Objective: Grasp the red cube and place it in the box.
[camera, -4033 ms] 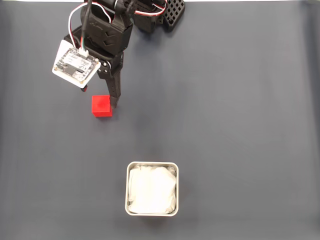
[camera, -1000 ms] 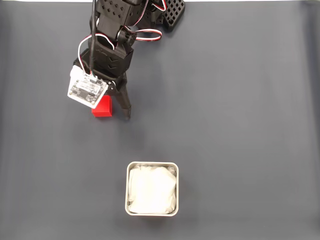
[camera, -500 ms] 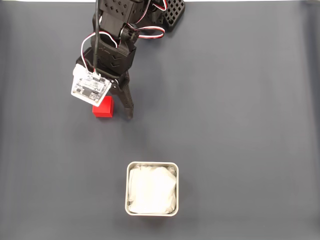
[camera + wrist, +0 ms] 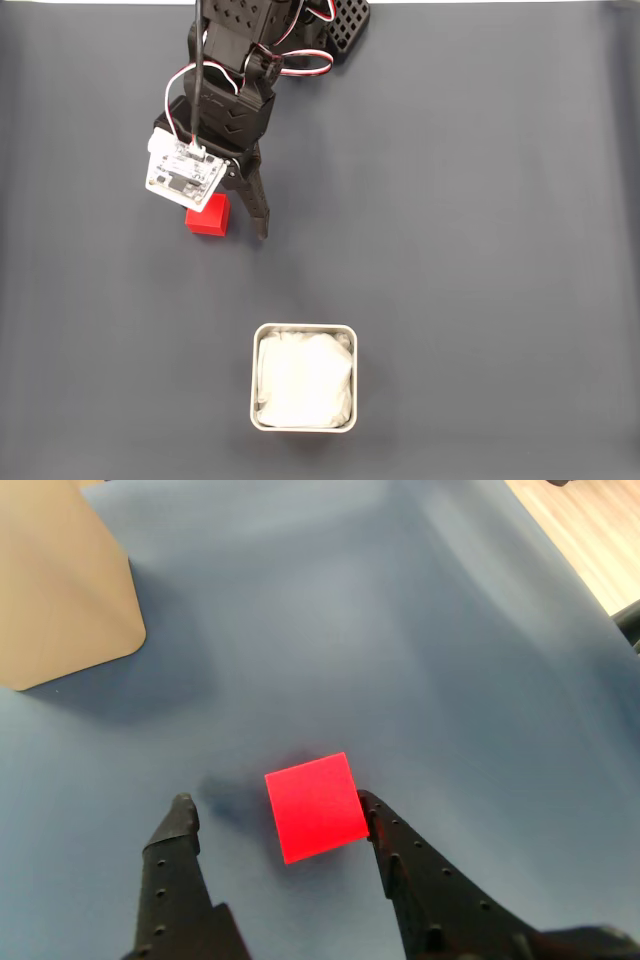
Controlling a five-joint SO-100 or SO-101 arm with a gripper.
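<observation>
While the gripper [image 4: 272,810] hangs low over the dark blue mat [image 4: 420,630], its two black fingers [image 4: 400,855] stand spread apart with nothing clamped between them, and the red cube [image 4: 316,806] sits right in the gap. In the wrist view the cube lies off-centre: its right edge is touching or all but touching the right-hand finger, while a clear strip of mat separates it from the left-hand finger [image 4: 178,825]. It is also turned slightly askew to the fingers, so a closing squeeze looks likely to nudge it square first. From the fixed view the cube [image 4: 210,218] rests on the mat just under the arm's white circuit board [image 4: 183,172], and the box [image 4: 304,377] waits well apart, toward the bottom of that view and a little right
</observation>
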